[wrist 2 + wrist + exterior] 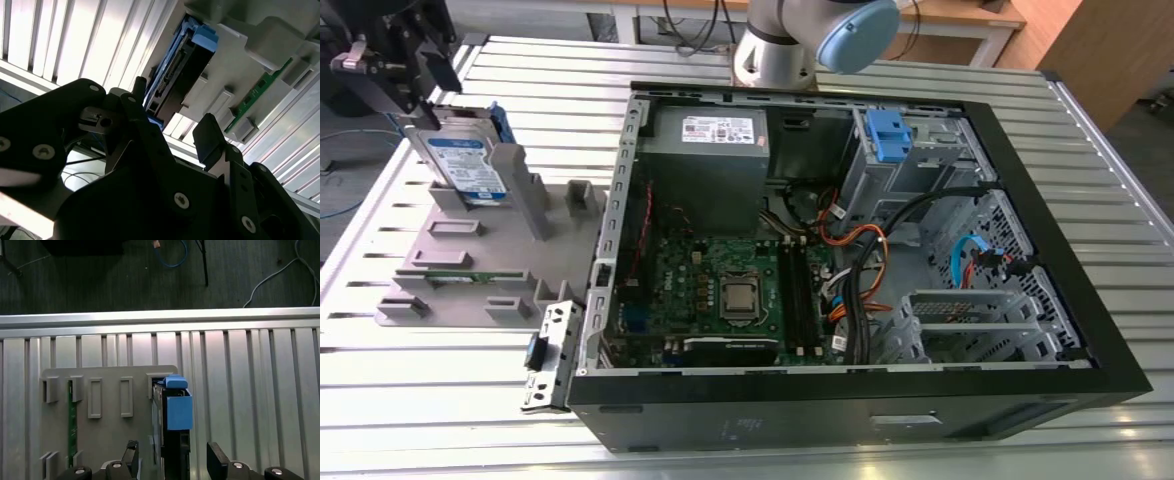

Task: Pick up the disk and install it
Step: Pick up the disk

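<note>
Hovering above upright disk (462, 168), end effector (173, 456) fingers (218, 461) spread

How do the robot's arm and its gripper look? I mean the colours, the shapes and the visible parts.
The arm is a round silver-grey tube with a light blue joint cap. The gripper is matt black, built of flat angular link plates fastened with silver screw heads. Its two fingers are black and end in squared tips.

In the exterior view the lower edge of the disk (464, 165) is hidden inside the grey holder (454, 250).
</note>
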{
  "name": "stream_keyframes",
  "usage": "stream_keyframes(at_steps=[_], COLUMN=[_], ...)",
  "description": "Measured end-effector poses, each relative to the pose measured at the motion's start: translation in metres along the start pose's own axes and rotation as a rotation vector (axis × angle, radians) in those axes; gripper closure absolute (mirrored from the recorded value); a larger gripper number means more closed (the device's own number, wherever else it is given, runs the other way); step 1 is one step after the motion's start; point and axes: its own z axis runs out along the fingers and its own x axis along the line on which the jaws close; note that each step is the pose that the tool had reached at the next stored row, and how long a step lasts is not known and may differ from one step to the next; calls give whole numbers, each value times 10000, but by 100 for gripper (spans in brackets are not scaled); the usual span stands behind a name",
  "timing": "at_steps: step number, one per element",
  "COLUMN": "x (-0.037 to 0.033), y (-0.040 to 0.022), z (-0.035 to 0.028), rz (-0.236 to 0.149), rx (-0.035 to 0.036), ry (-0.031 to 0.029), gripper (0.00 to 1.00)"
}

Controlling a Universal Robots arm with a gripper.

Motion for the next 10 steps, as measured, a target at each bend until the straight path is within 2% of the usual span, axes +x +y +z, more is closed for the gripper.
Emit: stream_keyframes(at_steps=[10], x=[14], y=[-10], z=[181], rz=[-2], rx=[1], ry=[0], gripper=[36])
